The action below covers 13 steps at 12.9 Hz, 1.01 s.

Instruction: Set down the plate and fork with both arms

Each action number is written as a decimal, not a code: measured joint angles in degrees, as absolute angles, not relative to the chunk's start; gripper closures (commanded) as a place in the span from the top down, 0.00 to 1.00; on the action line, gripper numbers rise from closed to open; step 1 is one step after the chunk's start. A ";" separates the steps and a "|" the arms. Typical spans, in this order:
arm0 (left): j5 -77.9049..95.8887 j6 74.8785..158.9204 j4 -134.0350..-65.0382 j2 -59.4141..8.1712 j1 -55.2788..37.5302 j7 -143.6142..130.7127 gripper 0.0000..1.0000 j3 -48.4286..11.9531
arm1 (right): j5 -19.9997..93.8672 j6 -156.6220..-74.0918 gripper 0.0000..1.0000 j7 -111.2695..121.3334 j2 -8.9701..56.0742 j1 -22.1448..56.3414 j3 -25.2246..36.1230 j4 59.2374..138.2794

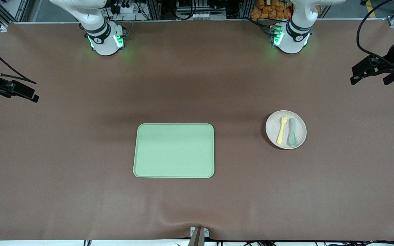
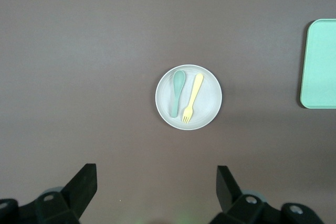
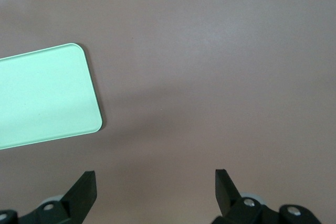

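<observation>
Left gripper hangs high over the table's left-arm end, fingers spread wide, empty. Right gripper waits likewise over the right-arm end, wide and empty. The plate sits well apart from the tray, holding fork and spoon side by side. The plate looks light, stiff; pinch its rim. The fork seems thin, slippery; grip mid-handle.

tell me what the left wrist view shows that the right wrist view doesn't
Only the left wrist view shows the plate, with the fork and spoon lying side by side on it, and the open left pincer. Only the right wrist view shows the open right pincer over bare table. Both show part of the green tray.
</observation>
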<state>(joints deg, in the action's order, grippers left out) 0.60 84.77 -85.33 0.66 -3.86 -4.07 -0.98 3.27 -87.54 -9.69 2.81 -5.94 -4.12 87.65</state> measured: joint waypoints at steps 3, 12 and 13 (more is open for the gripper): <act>0.60 84.77 -85.33 0.66 -3.74 -4.07 1.00 -0.87 | 3.27 -87.65 1.00 -9.69 2.82 -5.94 -4.25 87.65; 9.31 96.42 -98.86 -4.20 2.97 0.10 1.00 -0.38 | 3.28 -87.71 1.00 -9.69 2.87 -5.94 -4.47 87.62; 9.44 100.31 -102.38 -4.32 3.10 1.57 1.00 -0.38 | 3.28 -87.71 1.00 -9.69 2.87 -5.94 -4.53 87.62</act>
<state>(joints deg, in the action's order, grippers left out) 9.44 100.31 -102.38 -4.32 3.10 1.57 -0.38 3.28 -87.71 -9.69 2.87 -5.94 -4.53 87.62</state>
